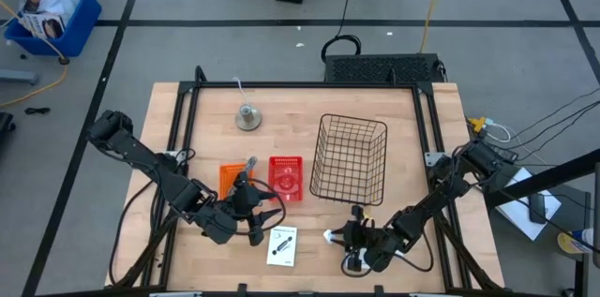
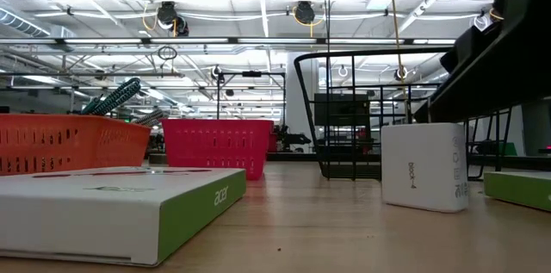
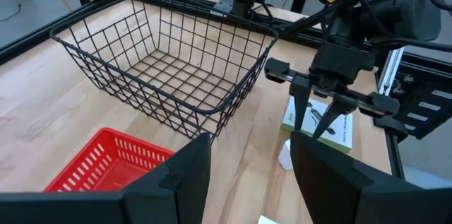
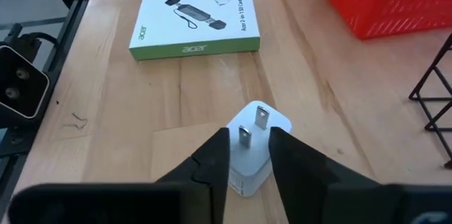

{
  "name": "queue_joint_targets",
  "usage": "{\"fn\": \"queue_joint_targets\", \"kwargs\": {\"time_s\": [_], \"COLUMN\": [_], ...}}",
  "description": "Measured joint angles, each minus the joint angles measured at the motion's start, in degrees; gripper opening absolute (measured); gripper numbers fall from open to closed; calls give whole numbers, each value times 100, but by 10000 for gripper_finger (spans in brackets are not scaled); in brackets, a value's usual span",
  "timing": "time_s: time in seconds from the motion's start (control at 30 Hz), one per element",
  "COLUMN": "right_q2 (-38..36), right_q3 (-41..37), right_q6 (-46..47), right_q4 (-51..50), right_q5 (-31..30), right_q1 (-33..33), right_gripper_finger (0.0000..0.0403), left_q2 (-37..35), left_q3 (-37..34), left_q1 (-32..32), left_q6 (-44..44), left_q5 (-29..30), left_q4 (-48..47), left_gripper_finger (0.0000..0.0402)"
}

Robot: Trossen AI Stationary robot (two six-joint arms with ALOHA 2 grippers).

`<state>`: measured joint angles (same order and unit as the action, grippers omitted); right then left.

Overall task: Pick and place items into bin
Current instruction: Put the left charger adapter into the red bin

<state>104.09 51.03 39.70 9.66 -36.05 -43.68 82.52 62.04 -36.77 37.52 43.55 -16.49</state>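
Claws first: we see the right claw [image 3: 318, 128] near the surface's [image 1: 211, 152] front edge, fingers a little apart, straddling the prongs of a white block [image 4: 258, 155] that lies flat on the wood. Whether the fingers touch it, we cannot tell. A white-and-green box [image 3: 340, 131] lies just beside it. The left claw [image 3: 251, 174] hangs by the red basket [image 1: 286, 177], fingers well apart, nothing between them. Another white box [image 1: 282, 245] lies near the front edge between the two arms. The wire bin [image 1: 352, 119] stands mid-surface, beside the red basket, and an orange basket [image 2: 69, 142] carries a teal-handled tool [image 2: 116, 96]
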Motion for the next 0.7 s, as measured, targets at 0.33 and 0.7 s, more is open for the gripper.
{"fn": "queue_joint_targets", "kwargs": {"time_s": [0.33,0.7], "right_q2": [4,17], "right_q3": [-6,-19], "right_q6": [-341,-730], "right_q4": [23,313], "right_q5": [34,68], "right_q1": [0,0], "right_gripper_finger": [9,1], "left_q2": [296,450], "left_q3": [-9,-9], "left_q1": [1,11], "left_q6": [61,192], "left_q5": [-6,-2], "left_q4": [15,17], "left_gripper_finger": [198,198]}}
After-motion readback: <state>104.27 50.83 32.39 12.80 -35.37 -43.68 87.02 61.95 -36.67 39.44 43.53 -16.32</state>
